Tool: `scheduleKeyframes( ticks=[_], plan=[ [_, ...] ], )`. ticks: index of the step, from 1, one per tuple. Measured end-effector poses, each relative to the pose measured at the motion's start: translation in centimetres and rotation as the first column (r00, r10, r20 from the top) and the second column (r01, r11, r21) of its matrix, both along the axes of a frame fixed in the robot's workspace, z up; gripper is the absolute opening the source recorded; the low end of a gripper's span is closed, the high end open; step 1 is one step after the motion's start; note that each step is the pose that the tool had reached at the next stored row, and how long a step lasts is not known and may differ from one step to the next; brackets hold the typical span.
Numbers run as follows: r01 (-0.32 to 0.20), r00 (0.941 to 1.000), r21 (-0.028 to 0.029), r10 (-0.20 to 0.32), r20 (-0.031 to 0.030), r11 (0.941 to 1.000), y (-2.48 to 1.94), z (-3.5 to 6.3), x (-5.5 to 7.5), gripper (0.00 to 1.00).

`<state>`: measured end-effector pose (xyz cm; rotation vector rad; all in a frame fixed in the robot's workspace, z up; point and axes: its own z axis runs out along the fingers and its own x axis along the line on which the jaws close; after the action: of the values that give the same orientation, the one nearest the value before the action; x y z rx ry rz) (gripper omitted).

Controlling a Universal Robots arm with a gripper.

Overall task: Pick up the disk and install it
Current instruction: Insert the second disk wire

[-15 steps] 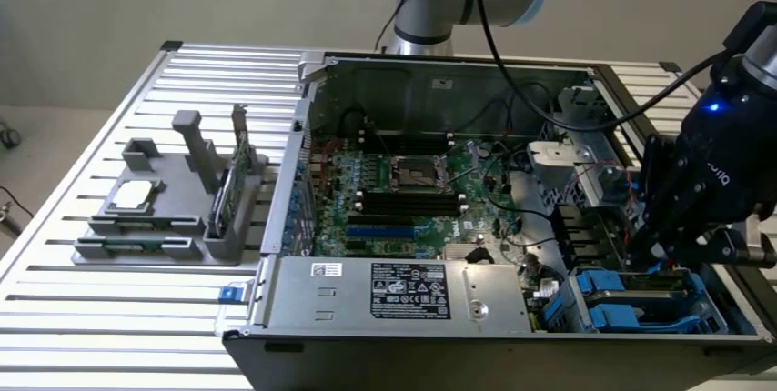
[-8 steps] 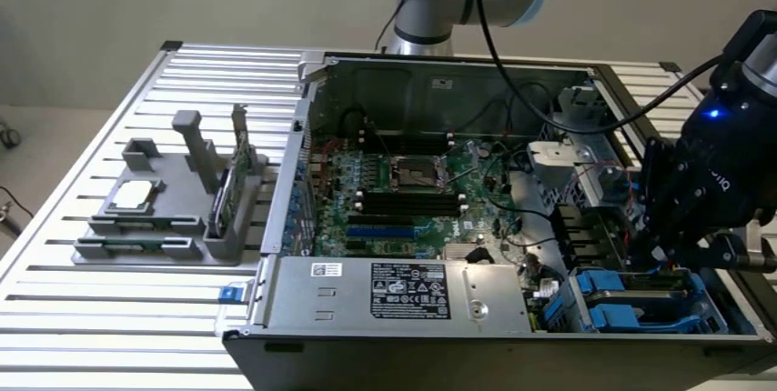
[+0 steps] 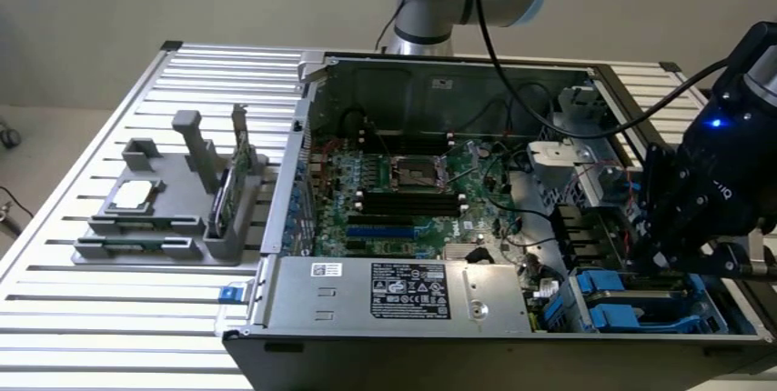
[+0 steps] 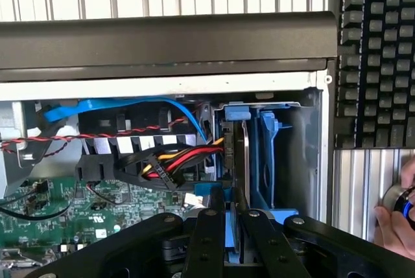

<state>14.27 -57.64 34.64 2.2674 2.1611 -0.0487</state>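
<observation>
- The gripper (image 4: 232, 226) is clamped on the disk (image 4: 238, 161): in the wrist view its two black fingers (image 4: 209, 239) sit close together on either side of a thin blue-framed, silver-edged slab that stands on edge between them.
- In the exterior view the gripper (image 3: 665, 259) hangs low over the drive bay corner of the open computer case (image 3: 510, 68), at that view's right, with its fingertips down among the blue parts there.
- The disk is already carried to the case and partly lowered into the blue drive cage (image 4: 269, 155); its far end reaches the cage wall, while the near end remains between the fingers.
- Judged from this, the pick-up is done and the installing is under way; whether the disk is fully seated cannot be told, and the grip is not yet let go.
- Just beside the disk lies a bundle of red, yellow and black power cables (image 4: 172, 164), with a blue data cable (image 4: 130, 106) arching above them.
- Further out, the green motherboard (image 3: 407, 191) fills the case floor and the power supply (image 3: 407, 286) lies along the near side.
- Well apart, on the slatted table (image 3: 109, 318), a grey parts holder (image 3: 170, 200) carries a small square chip and an upright card.
- A person's hand (image 4: 395, 216) rests on a round knob beside a keyboard (image 4: 376, 57).
</observation>
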Motion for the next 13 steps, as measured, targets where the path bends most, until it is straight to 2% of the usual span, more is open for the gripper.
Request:
scheduleKeyframes(
  ticks=[6,13],
  plan=[
    [-0.019,0.9998,0.0056,0.019,0.0029,0.9998,-0.14,-0.23,0.0,0.16],
    [-0.039,0.9992,0.0152,0.038,0.0046,0.9991,-0.32,-0.39,0.01,0.16]
  ],
)
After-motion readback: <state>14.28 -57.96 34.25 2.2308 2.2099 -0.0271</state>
